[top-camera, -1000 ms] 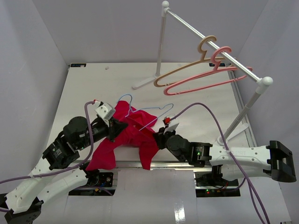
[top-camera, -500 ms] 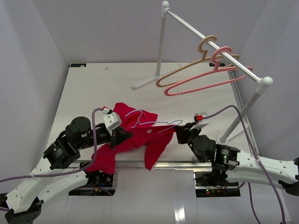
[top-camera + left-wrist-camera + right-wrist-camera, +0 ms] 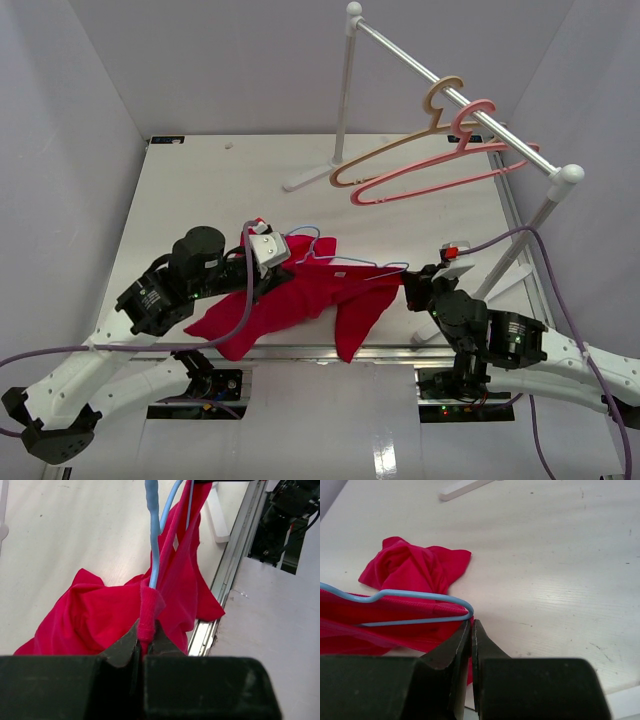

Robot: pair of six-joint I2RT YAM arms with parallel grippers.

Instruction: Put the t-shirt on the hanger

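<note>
The crimson-red t-shirt (image 3: 300, 300) is stretched between my two grippers near the table's front edge, with one part hanging over the edge. The thin light-blue hanger (image 3: 350, 265) lies along its top, hook toward the left. My left gripper (image 3: 272, 272) is shut on a rolled fold of the t-shirt (image 3: 100, 615) where the hanger wire (image 3: 153, 540) enters it. My right gripper (image 3: 410, 285) is shut at the other end. There the hanger's corner (image 3: 465, 611) sits right at its tips (image 3: 471, 625), over the t-shirt (image 3: 415, 567).
A white clothes rack (image 3: 450, 95) stands at the back right, with a tan hanger (image 3: 400, 148) and a pink hanger (image 3: 440, 170) on its bar. One rack foot (image 3: 217, 515) lies near the metal front rail (image 3: 220, 595).
Both grippers have moved right. The right one pulled away from the left, so the t-shirt and hanger are drawn out long and flat.
</note>
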